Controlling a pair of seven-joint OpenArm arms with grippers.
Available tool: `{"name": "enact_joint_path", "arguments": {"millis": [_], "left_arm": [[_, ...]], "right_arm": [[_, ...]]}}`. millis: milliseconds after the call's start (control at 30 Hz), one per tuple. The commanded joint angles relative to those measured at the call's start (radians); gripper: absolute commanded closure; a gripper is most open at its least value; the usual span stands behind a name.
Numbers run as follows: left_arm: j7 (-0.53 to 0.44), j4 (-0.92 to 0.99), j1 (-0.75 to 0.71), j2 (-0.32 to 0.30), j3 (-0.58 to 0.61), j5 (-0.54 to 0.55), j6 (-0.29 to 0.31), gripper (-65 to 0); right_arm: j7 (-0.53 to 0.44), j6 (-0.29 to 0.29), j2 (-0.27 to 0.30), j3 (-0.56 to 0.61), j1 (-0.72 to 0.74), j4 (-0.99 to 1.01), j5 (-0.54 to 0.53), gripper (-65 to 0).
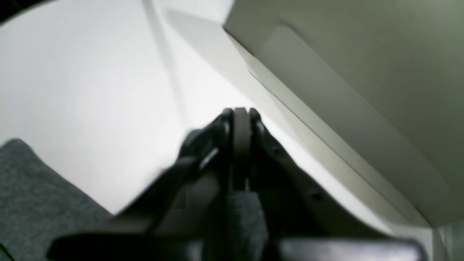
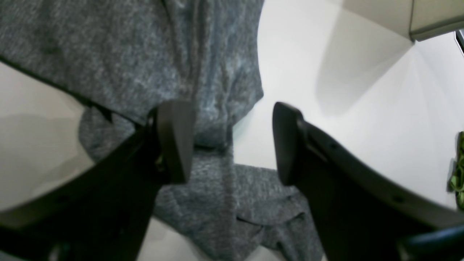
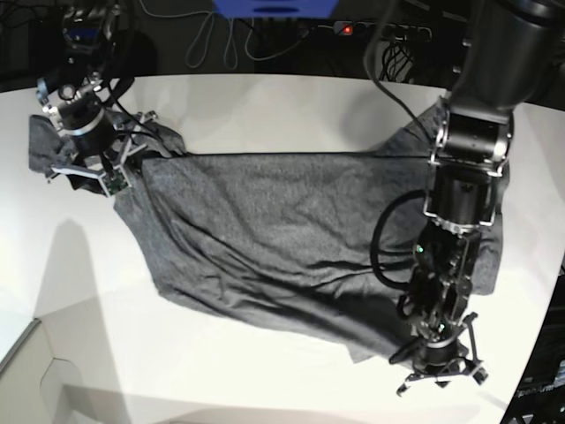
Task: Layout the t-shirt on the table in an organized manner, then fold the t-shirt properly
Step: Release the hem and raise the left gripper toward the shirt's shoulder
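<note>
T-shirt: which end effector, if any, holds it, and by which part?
The left end effector pinches the t-shirt at a lower edge corner; the right end effector is open, holding nothing.

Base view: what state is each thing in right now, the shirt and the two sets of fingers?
t-shirt: spread across the table, still wrinkled, not folded.
left fingers: shut, pinching a bit of the t-shirt at its edge.
right fingers: open, poised over the t-shirt, gripping nothing.
</note>
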State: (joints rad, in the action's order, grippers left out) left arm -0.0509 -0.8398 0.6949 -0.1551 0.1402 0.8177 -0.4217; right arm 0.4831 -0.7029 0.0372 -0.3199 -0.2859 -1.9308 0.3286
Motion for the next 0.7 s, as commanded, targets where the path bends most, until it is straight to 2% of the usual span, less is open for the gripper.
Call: {"name": "enact_joint_path", "arguments": {"millis": [0, 267, 467, 667], "left_arm": [[-0.027, -0.020, 0.064, -0.005, 0.000, -0.010, 0.011, 0.0], [-0.025, -0.023, 0.130, -0.004, 0.005, -0.011, 0.014, 0.0], [-0.031, -0.013, 0.187, -0.011, 0.138, -0.011, 0.014, 0.0], [-0.030, 0.004, 0.127, 0.001, 0.187, -0.011, 0.014, -0.1]], "right_arm": [[-0.021, 0.005, 0.000, -0.002, 0.004, -0.014, -0.010, -34.8], [-0.021, 0.005, -0.001, -0.002, 0.004, -0.014, -0.010, -34.8], [-0.021, 0.005, -0.001, -0.002, 0.003, -0.014, -0.010, -34.8], [-0.021, 0.005, -0.001, -0.008, -0.013, -0.014, -0.010, -34.8]]}}
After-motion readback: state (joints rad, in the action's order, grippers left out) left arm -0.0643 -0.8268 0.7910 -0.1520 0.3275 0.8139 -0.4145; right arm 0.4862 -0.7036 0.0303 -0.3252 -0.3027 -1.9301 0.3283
